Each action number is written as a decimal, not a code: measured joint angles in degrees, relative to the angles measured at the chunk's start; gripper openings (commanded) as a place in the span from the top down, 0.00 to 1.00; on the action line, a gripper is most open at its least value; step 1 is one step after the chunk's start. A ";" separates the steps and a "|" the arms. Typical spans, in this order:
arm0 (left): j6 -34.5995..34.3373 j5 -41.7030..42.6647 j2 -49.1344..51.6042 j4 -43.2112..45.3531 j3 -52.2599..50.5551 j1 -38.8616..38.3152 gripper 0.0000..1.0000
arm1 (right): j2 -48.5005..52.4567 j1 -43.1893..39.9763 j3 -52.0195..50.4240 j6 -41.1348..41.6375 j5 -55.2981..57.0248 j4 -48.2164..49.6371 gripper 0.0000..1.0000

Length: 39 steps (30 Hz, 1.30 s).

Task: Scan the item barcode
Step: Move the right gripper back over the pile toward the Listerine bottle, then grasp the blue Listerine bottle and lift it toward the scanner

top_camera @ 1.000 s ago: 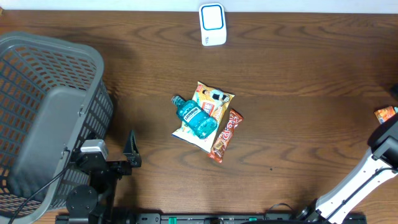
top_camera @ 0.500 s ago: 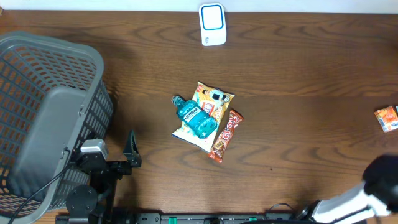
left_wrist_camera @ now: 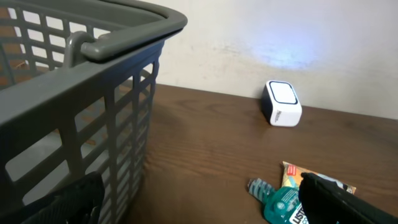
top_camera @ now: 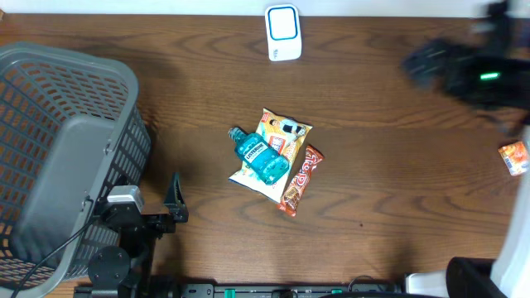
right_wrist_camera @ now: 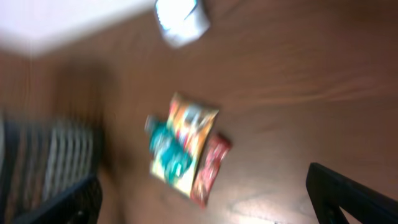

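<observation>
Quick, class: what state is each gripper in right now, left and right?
Left gripper: open, holding nothing.
Right gripper: open, holding nothing.

Right arm (top_camera: 479,76) swung from lower right edge to upper right, blurred in motion

A dark wooden table (top_camera: 389,157) is backed by a pale wall (left_wrist_camera: 224,31), on which a bluish glow (left_wrist_camera: 287,55) is cast.

Basket (top_camera: 66,149) left; scanner (top_camera: 283,33) far centre; bottle (top_camera: 261,156) atop snack bag (top_camera: 280,132) mid-table, bar (top_camera: 300,180) beside right; packet (top_camera: 513,156), perhaps carton, right edge.
</observation>
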 measured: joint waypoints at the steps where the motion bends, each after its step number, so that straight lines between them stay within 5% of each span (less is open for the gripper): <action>1: 0.00 -0.02 0.00 -0.04 0.00 0.00 0.00 | 0.28 4.07 -1.46 -2.05 -0.31 0.04 0.01; 11: 0.00 0.00 0.00 0.00 0.00 0.00 0.00 | 5.25 27.85 -21.44 -9.51 -0.24 19.98 0.01; 20: 0.00 -0.02 0.00 -3.19 0.00 0.00 0.00 | 14.49 32.92 -29.38 -10.01 0.74 37.53 0.01; 33: -0.15 0.00 0.00 -33.75 -0.02 0.00 0.00 | 27.93 36.87 -29.79 -9.57 1.44 47.95 0.01; 39: -0.15 -0.02 0.00 -34.86 -0.02 0.00 0.00 | 28.76 40.28 -29.83 -9.44 6.69 49.83 0.01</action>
